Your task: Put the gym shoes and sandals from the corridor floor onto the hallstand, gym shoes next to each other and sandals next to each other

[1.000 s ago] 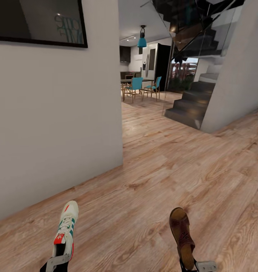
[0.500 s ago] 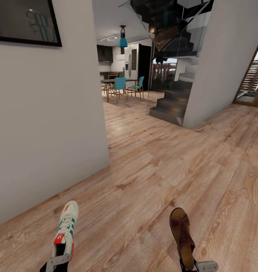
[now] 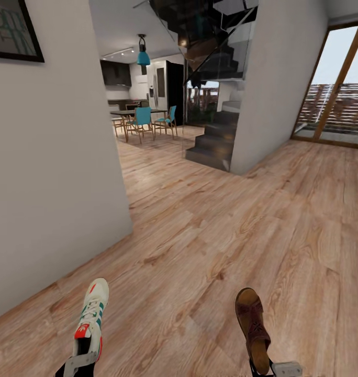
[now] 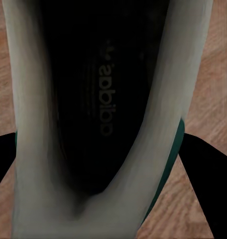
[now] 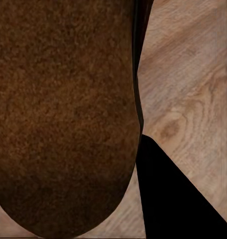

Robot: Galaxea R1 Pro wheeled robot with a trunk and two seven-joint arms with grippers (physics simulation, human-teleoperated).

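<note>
White gym shoe (image 3: pixel 91 315) clamped by its heel in my left gripper (image 3: pixel 82 361), brown sandal (image 3: pixel 252 327) likewise in my right gripper (image 3: pixel 276 368), both above the corridor floor (image 3: pixel 210 235). Heel-only grips could slip while driving.

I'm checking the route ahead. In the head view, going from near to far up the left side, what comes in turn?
White lace-up gym shoe held in the left gripper → bare wood-plank floor → dining table with teal chairs → tall fridge.
</note>
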